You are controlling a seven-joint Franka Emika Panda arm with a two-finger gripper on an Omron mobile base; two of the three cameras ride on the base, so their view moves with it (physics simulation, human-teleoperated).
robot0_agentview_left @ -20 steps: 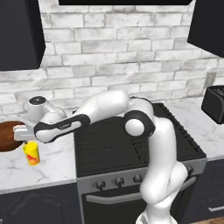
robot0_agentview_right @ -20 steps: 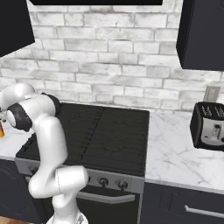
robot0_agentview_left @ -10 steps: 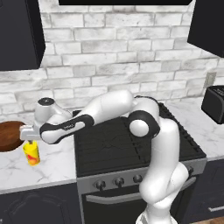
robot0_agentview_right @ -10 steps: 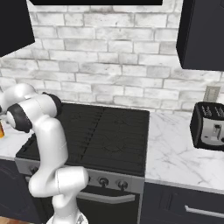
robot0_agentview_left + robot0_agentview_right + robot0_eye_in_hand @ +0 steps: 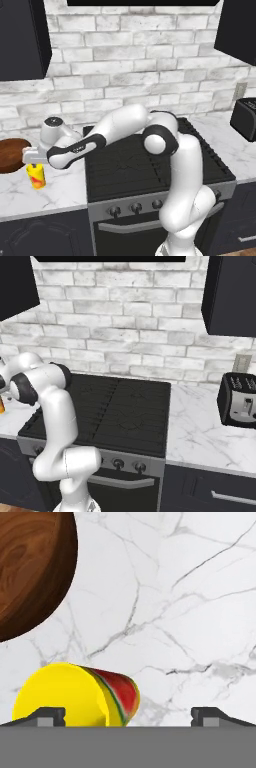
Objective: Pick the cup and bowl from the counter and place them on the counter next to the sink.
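The yellow cup (image 5: pixel 36 177) with a red-orange pattern stands upright on the white marble counter (image 5: pixel 60 192), left of the stovetop. Just behind it at the left edge lies the dark wooden bowl (image 5: pixel 10 154). My gripper (image 5: pixel 31 159) hangs open right above the cup, pointing down. In the hand view the cup (image 5: pixel 75 694) sits low and left between my open gripper (image 5: pixel 129 718), with the left fingertip (image 5: pixel 47 716) over its rim. The bowl (image 5: pixel 30 567) is at the upper left there. The sink is out of view.
A black stovetop (image 5: pixel 145 160) lies right of the cup, under my arm. A dark toaster (image 5: pixel 240 401) stands on the right counter (image 5: pixel 205 431). Dark wall cabinets (image 5: pixel 22 35) hang above the counter, and a brick wall closes the back.
My hand has shifted slightly to the right and come down closer over the cup. The cup and bowl have not moved, and the jaws stayed open.
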